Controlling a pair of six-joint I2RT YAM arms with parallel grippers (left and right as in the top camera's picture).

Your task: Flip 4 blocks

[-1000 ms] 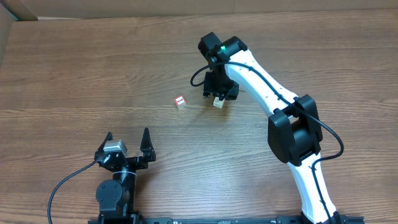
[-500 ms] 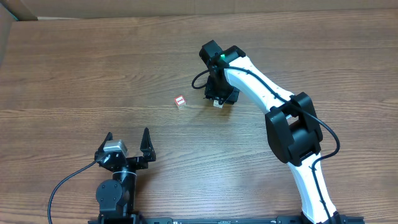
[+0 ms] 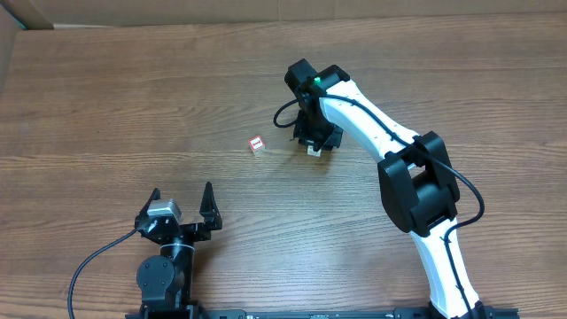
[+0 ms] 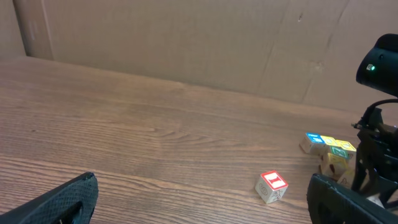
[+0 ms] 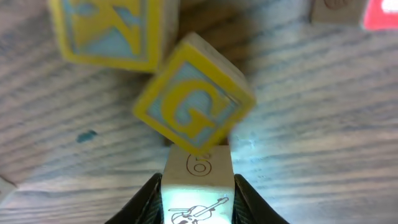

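Observation:
My right gripper [image 5: 198, 200] is shut on a pale wooden block [image 5: 199, 177] printed with a "6" and a violin, and both black fingers [image 5: 147, 203] press its sides. In the overhead view this gripper [image 3: 314, 147] points down at the table with the block [image 3: 312, 151] at its tips. A second block [image 3: 256, 143] with a red-framed top lies alone to the left; in the left wrist view this block [image 4: 272, 186] lies on the table ahead. My left gripper [image 3: 182, 193] rests wide open near the front edge, holding nothing.
A yellow cube with a "G" [image 5: 193, 102] leans against the held block, with another yellow cube [image 5: 112, 31] behind it. The left wrist view shows a blue-faced cube [image 4: 314, 142] and a yellow cube [image 4: 341, 149] beside the right arm [image 4: 379, 143]. A cardboard wall [image 4: 186, 43] backs the table.
The right gripper has come down onto the cluster of cubes and its jaws have drawn in onto the pale block. The left arm has not moved.

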